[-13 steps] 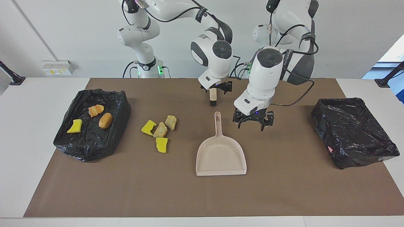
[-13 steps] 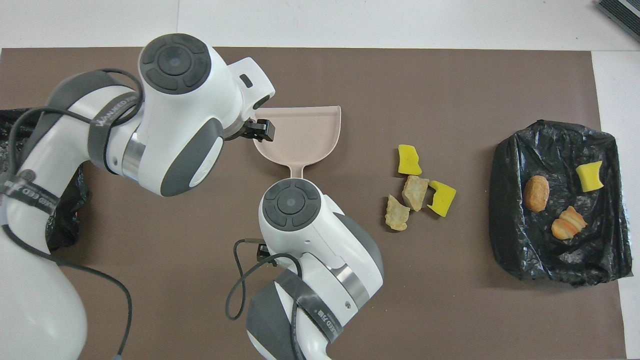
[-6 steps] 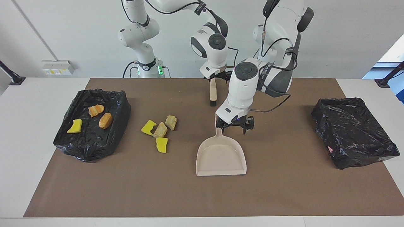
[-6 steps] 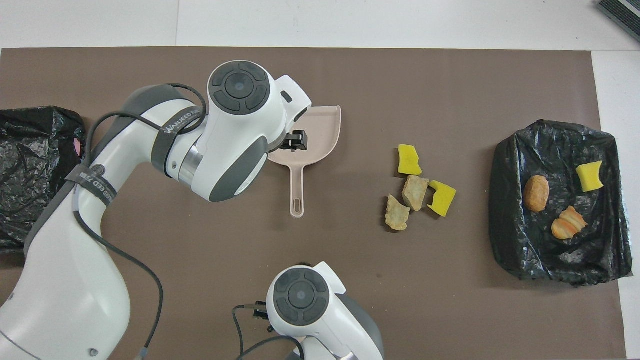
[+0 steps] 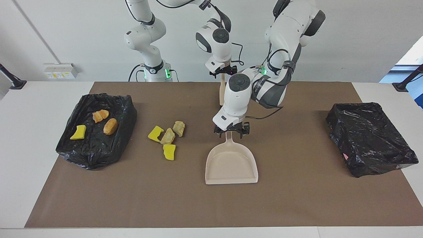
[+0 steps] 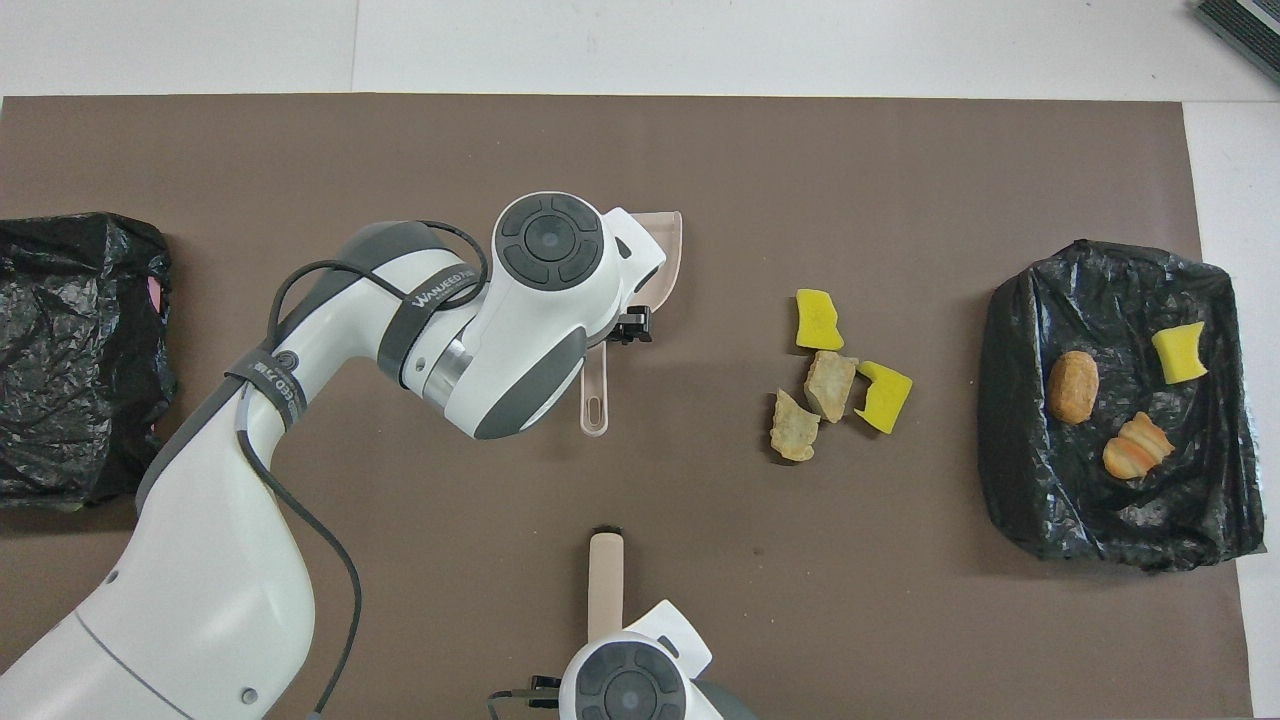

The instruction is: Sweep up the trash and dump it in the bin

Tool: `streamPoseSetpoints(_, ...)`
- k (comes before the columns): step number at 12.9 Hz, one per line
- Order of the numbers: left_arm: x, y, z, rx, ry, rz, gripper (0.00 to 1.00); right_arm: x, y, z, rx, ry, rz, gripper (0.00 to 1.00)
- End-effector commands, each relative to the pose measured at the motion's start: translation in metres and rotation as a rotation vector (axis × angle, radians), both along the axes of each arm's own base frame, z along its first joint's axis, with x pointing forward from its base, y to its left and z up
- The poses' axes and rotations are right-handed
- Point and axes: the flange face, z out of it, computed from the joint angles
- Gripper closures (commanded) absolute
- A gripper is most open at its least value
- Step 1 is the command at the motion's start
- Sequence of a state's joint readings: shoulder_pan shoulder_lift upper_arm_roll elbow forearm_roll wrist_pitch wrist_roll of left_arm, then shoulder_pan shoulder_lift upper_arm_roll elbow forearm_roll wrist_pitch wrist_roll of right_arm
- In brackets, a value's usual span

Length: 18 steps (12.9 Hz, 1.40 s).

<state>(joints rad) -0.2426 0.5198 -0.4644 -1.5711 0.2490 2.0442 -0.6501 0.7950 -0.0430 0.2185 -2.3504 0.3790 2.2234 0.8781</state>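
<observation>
Yellow sponge chunks and tan bread-like lumps of trash [image 5: 167, 138] are clustered on the brown mat [image 5: 297, 198], between the beige plastic dustpan [image 5: 231, 163] and the black-lined bin [image 5: 96, 130] at the right arm's end, where three more pieces lie. No shared long axis is shown by the cluster. The left gripper [image 5: 231, 129] is spread open over the dustpan's handle, which is pointed toward the robots. The beige black-bristled brush [image 6: 605, 580] lies under the open right gripper [image 5: 223, 71], its bristles mostly hidden.
</observation>
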Motion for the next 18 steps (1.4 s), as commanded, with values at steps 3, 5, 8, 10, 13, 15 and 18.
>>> streamPoseSetpoints(3, -0.004, 0.001, -0.006, -0.002, -0.037, 0.021, 0.00, -0.020, -0.007, -0.010, -0.002, -0.006, -0.041, 0.00)
streamPoseSetpoints(5, -0.003, 0.003, -0.006, 0.012, -0.047, 0.009, 0.23, -0.021, -0.006, -0.010, -0.003, -0.006, -0.039, 0.12)
streamPoseSetpoints(8, -0.008, 0.003, -0.010, 0.033, -0.026, -0.003, 0.53, -0.021, -0.006, -0.010, -0.003, -0.005, -0.034, 0.81)
streamPoseSetpoints(10, -0.013, -0.002, -0.009, 0.030, -0.019, -0.013, 0.88, -0.021, -0.005, -0.009, -0.001, -0.006, -0.037, 1.00)
streamPoseSetpoints(13, -0.005, 0.006, 0.003, 0.041, -0.030, -0.027, 1.00, 0.005, -0.012, -0.014, 0.013, 0.001, 0.000, 1.00)
streamPoseSetpoints(15, -0.007, 0.011, 0.020, 0.056, -0.038, -0.151, 1.00, 0.009, -0.014, -0.015, 0.014, 0.007, 0.023, 1.00)
streamPoseSetpoints(18, -0.006, 0.035, 0.048, 0.106, -0.015, -0.423, 1.00, 0.019, -0.017, 0.000, -0.013, 0.048, 0.051, 1.00)
